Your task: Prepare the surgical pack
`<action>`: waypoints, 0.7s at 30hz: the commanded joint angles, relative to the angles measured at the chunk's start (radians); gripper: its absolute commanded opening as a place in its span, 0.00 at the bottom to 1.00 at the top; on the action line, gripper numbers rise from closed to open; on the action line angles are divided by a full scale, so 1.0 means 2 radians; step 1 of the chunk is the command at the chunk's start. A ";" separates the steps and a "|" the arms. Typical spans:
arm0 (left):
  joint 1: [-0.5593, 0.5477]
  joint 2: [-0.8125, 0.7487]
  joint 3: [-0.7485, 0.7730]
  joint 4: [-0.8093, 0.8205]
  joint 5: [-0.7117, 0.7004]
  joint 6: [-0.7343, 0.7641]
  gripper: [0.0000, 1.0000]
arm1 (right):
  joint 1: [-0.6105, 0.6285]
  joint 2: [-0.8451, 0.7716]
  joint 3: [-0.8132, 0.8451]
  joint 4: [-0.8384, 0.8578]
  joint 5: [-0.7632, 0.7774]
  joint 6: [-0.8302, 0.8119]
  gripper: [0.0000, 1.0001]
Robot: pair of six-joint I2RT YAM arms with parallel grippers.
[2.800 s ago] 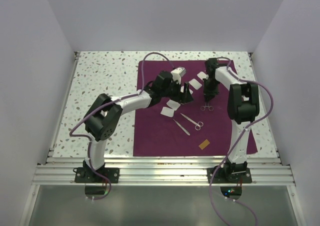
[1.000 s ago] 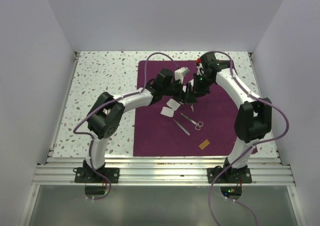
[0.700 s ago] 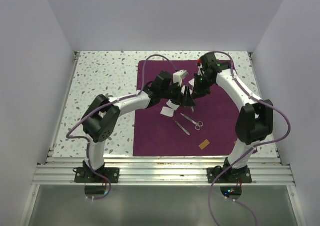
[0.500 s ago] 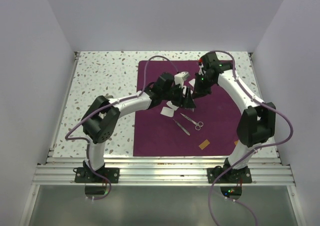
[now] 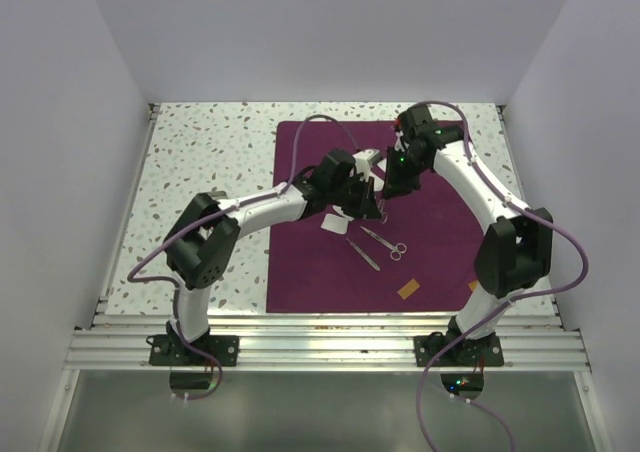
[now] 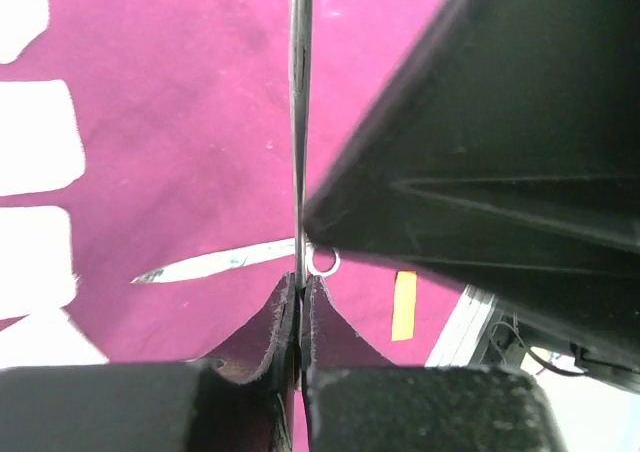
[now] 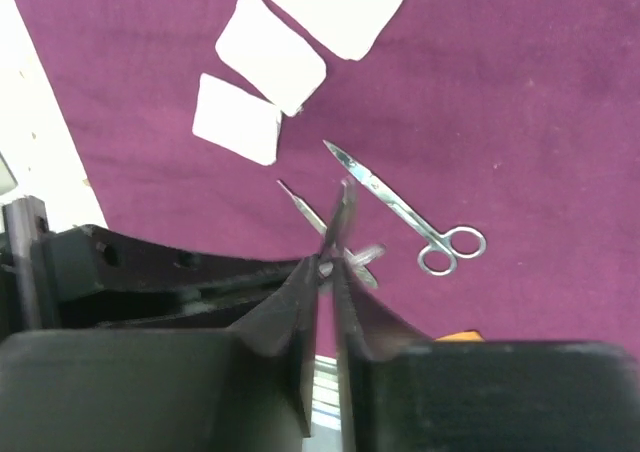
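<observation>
The purple cloth (image 5: 440,242) is spread flat on the desk (image 5: 210,172), and that is the only part of the pack I would call done. I see only part of a tray, behind my left arm, but as far as I can tell nothing sits in a container yet.

Both my arms meet above the middle of the cloth. My left jaws (image 6: 300,297) are pinched tight on a thin steel instrument (image 6: 299,122), which shows edge-on and stands straight up out of them. My right jaws (image 7: 328,272) are drawn narrow around what looks like the same instrument at its other end. It hangs in the air between them, well off the cloth.

The rest lies loose. The scissors (image 7: 395,196) and the scalpel rest side by side at 6 o'clock from my jaws. Three gauze squares (image 7: 270,52) lie in a row at about 8 o'clock. An orange tab (image 5: 407,289) sits at 5 o'clock, near the cloth's near edge.

I judge the gathering and wrapping are all still to do.
</observation>
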 commanded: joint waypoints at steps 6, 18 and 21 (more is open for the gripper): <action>0.104 -0.150 -0.081 -0.127 -0.110 0.004 0.00 | 0.005 -0.015 0.076 -0.073 0.031 -0.044 0.61; 0.243 -0.262 -0.149 -0.411 -0.350 0.049 0.00 | 0.021 0.014 0.018 -0.046 0.013 -0.111 0.56; 0.259 -0.253 -0.168 -0.403 -0.371 0.050 0.00 | 0.054 0.039 0.014 -0.045 0.034 -0.119 0.56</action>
